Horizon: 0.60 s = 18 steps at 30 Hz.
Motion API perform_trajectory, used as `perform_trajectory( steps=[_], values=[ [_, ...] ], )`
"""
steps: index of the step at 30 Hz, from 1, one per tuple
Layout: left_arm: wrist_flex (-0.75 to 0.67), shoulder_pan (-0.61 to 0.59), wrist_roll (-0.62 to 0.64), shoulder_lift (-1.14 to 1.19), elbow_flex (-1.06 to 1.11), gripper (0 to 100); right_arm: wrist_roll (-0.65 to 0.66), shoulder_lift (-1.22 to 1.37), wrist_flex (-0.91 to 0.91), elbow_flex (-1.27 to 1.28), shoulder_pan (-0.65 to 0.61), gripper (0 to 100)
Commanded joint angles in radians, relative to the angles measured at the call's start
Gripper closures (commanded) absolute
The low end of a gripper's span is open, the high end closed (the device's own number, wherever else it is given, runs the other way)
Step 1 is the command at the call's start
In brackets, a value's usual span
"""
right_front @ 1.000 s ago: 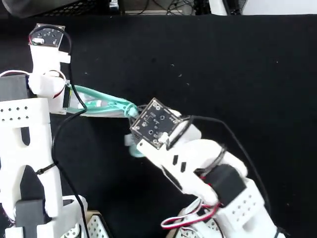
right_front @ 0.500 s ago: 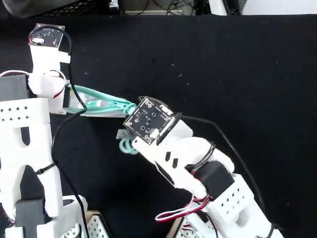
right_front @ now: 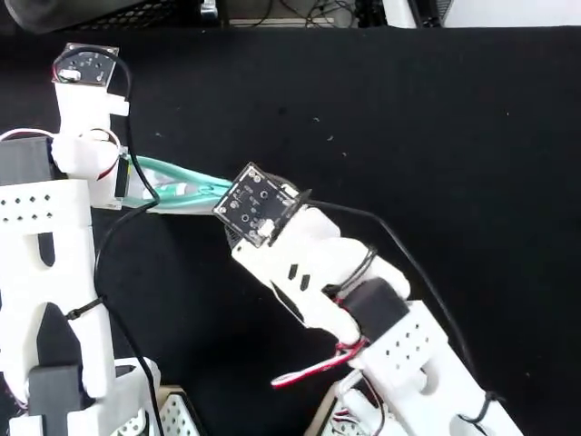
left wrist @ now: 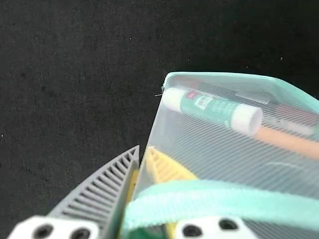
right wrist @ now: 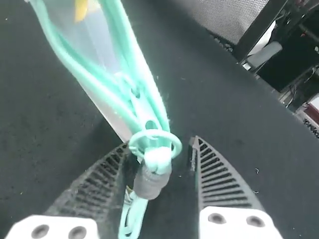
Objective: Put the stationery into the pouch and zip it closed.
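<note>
A translucent pouch (left wrist: 224,149) with teal trim hangs over the black table, held at one end by my left gripper (left wrist: 144,152), which is shut on its wall. Inside it lie a green glue stick (left wrist: 212,107) and an orange pen (left wrist: 294,142). In the high view the pouch (right_front: 186,193) stretches from the left gripper (right_front: 127,186) to the right arm's wrist (right_front: 254,207). My right gripper (right wrist: 164,149) is open at the pouch's other end. The teal ring zip pull (right wrist: 154,142) sits between its fingers (right wrist: 219,181), close to one of them.
Black cloth (right_front: 436,136) covers the whole table, with free room to the right and at the back. The left arm's white body (right_front: 50,272) fills the left edge. Dark furniture and cables (right wrist: 279,45) stand beyond the table's far edge.
The right arm has swung up and to the left toward the pouch's free end. The teal ring that showed below its wrist is now hidden under it. The left arm has kept still.
</note>
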Motion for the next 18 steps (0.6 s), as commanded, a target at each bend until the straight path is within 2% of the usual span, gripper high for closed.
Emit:
perform_trajectory(
  steps=[1,7,18],
  values=[
    [-0.003,-0.024,-0.005,0.017,0.038,97,0.002,0.005,-0.014,-0.062,0.011,86.4],
    [-0.003,-0.024,-0.005,0.017,0.039,97,0.002,-0.027,-0.011,-0.082,0.011,98.4],
    [-0.003,-0.022,-0.005,0.017,0.038,97,0.002,-0.142,0.077,-0.084,0.011,98.4]
  ],
)
